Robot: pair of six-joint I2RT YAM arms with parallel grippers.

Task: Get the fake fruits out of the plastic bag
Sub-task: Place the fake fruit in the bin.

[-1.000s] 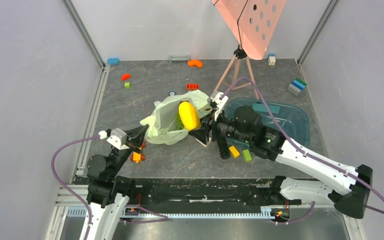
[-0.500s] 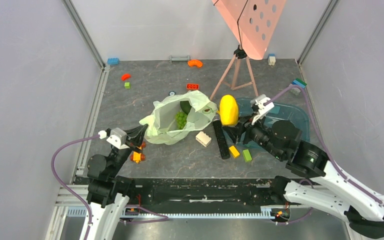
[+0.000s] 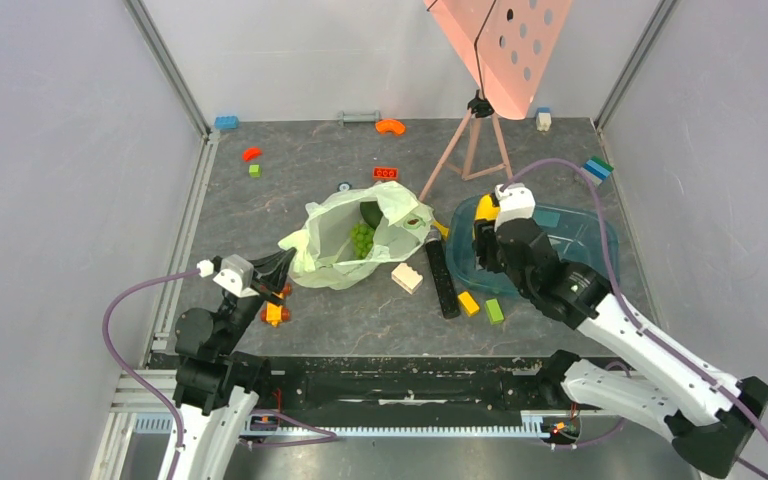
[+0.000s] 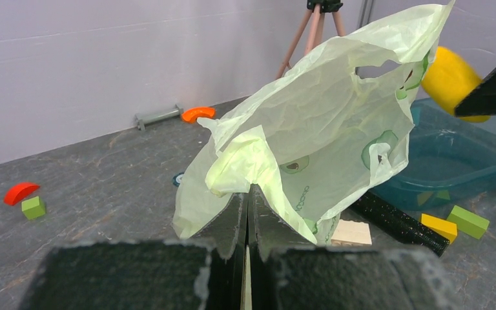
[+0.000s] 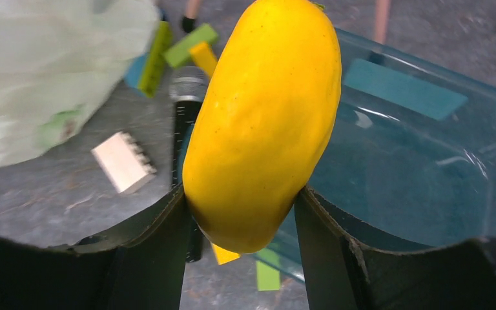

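right gripper (image 5: pixel 239 197) clamps yellow fruit (image 5: pixel 265 123) above teal tray's (image 3: pixel 585 232) left rim; left gripper (image 4: pixel 247 203) pinches plastic bag (image 4: pixel 323 129), left of that tray.

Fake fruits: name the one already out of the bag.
The yellow oblong fruit, clamped in the right gripper; the green cluster lies inside the plastic bag.

I work in a lab test cell: plain pale walls (image 3: pixel 50 150) box in my dark stone-patterned tabletop (image 3: pixel 300 190), aluminium framing rails (image 3: pixel 167 65) climb the far corners, a tripod (image 3: pixel 479 106) stands at the far side, and toy bricks (image 3: pixel 225 122) lie scattered about.
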